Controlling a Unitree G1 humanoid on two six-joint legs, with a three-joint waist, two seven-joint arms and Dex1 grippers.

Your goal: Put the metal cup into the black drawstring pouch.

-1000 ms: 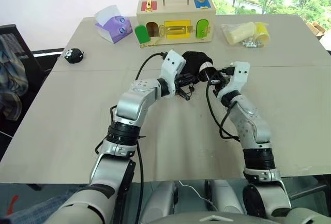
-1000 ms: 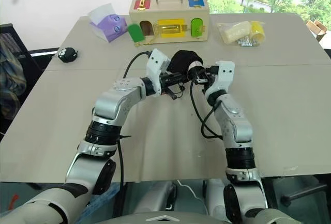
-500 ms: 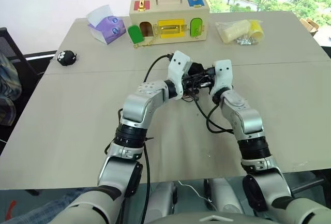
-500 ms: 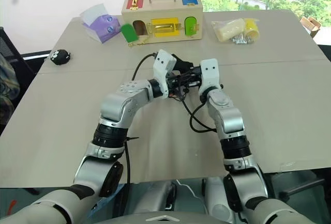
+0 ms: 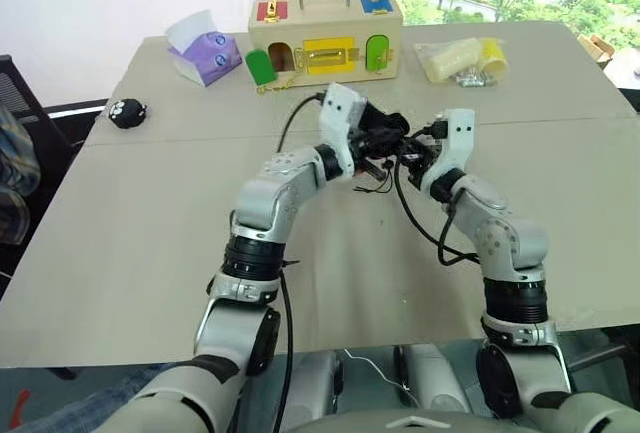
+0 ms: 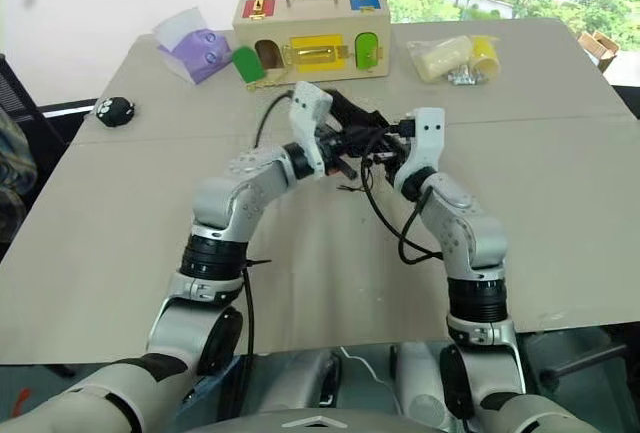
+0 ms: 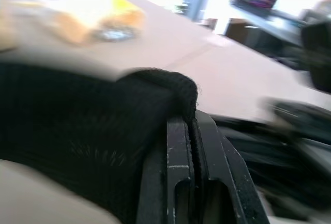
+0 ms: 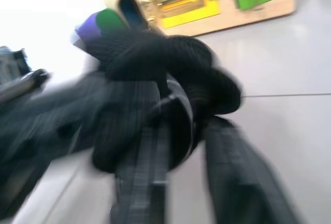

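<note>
Both arms lifted slightly, cup now inside one black drawstring pouch [image 5: 385, 125] held above table [image 5: 150, 213]. Left gripper [image 7: 189, 146] clamped tight on pouch fabric; right gripper [image 8: 181, 131] part-open, fingers at pouch.

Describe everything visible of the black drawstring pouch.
The black drawstring pouch is soft, knit-looking black fabric, bunched and crumpled rather than flat. It hangs above the table between the two arms, in front of the wooden latch box. The left pincer is shut on a folded edge of the fabric. The right pincer is up against the pouch on the other side, one finger pushed into the cloth. Thin black cords dangle beneath it. Whether the cup is inside cannot be told.
</note>
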